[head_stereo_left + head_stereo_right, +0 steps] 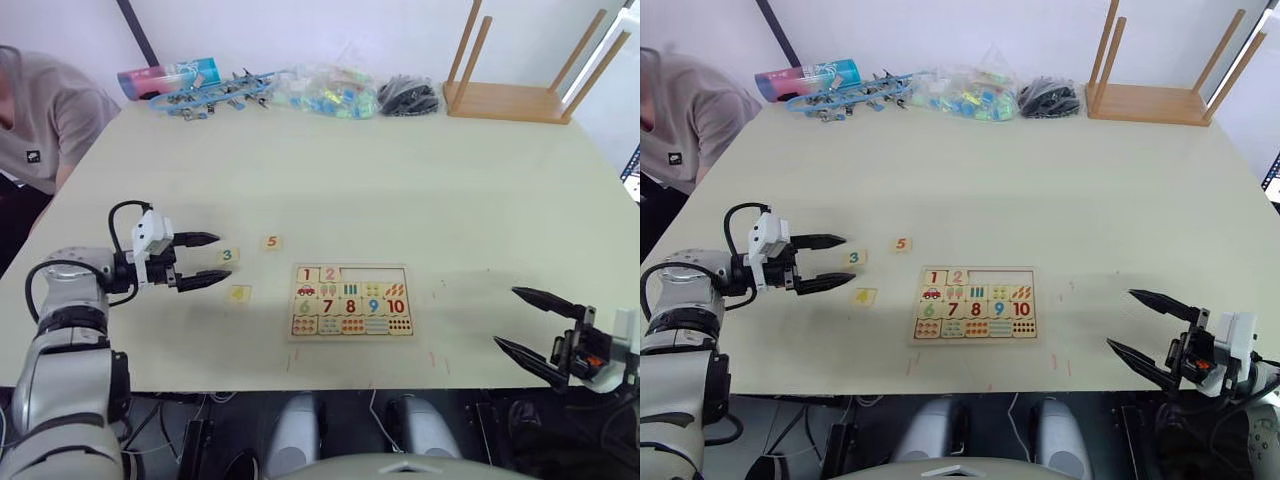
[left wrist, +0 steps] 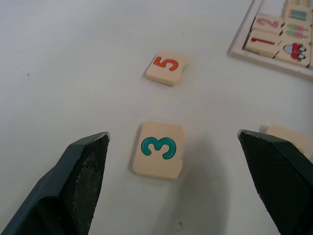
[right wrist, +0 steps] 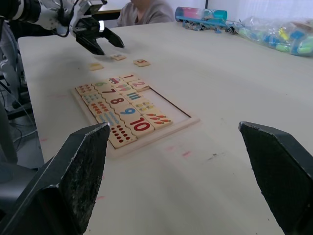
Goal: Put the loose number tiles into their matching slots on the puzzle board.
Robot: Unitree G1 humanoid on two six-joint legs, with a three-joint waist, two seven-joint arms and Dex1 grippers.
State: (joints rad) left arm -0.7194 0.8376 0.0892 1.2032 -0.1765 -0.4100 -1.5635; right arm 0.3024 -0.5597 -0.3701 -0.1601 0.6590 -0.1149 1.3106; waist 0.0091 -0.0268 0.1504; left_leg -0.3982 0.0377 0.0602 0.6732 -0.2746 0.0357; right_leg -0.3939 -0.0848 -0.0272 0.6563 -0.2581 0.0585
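Tile 3 [image 2: 158, 149] lies flat on the worktop [image 1: 400, 190] just ahead of the spread left claw [image 1: 197, 260], between its fingers; the right claw [image 1: 530, 322], also spread, is well apart.

Large pale table [image 1: 400, 170]; upturned wooden stool [image 1: 520, 85] at far right corner (legs up); white wall [image 1: 300, 30] behind.

Tile 4 [image 2: 292, 138] half behind a finger; puzzle board [image 2: 274, 61] edge-cropped
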